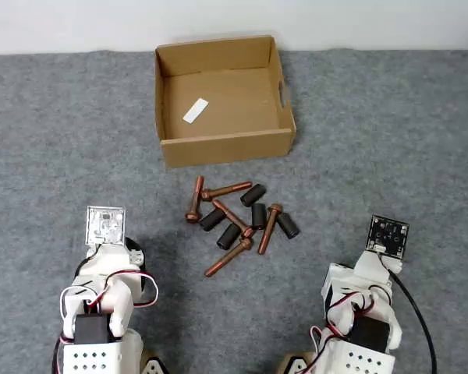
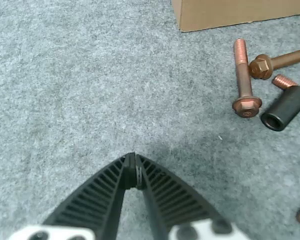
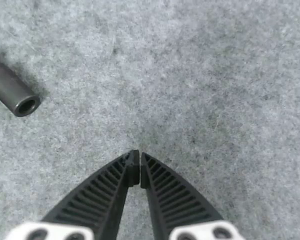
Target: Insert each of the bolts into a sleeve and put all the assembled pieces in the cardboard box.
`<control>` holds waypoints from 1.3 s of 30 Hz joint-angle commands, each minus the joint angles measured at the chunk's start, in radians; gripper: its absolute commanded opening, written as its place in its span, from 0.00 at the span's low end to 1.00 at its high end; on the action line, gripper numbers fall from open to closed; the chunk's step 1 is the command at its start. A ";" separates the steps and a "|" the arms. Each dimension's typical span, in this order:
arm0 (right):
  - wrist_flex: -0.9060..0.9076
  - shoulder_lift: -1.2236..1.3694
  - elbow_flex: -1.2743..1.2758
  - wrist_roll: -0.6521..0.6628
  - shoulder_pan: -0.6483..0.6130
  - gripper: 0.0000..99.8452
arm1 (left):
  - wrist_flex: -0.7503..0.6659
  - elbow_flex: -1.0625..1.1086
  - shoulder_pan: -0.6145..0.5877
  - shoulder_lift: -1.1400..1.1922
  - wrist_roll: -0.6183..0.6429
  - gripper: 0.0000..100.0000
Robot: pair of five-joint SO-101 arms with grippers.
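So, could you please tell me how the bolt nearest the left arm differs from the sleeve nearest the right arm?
The bolt is copper-coloured; the sleeve is black. The bolt is long and thin with a head at one end, while the sleeve is a short, thicker tube with an open bore. Both lie flat on the grey mat, loose and unassembled, outside the cardboard box.

Open-topped brown cardboard box (image 1: 226,146): upright at the far middle of the grey felt tabletop (image 1: 62,140), with a hand slot in one side wall. Five copper-coloured flanged bolts (image 1: 195,199) and five short black cylindrical sleeves (image 1: 253,195): all lying flat, separate and unassembled, in one loose cluster just in front of the box. Several bolts touch or cross neighbouring pieces.
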 commanded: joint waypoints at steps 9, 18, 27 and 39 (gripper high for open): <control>-0.012 -0.005 0.018 0.009 0.002 0.01 | 0.006 -0.005 0.002 -0.006 -0.005 0.01; -0.070 -0.008 0.015 0.011 -0.027 0.01 | 0.006 -0.005 0.002 -0.006 -0.005 0.01; 0.085 0.018 -0.365 0.071 -0.130 0.01 | 0.006 -0.005 0.002 -0.006 -0.005 0.01; 0.180 0.716 -0.793 0.175 -0.381 0.01 | 0.006 -0.005 0.002 -0.006 -0.005 0.01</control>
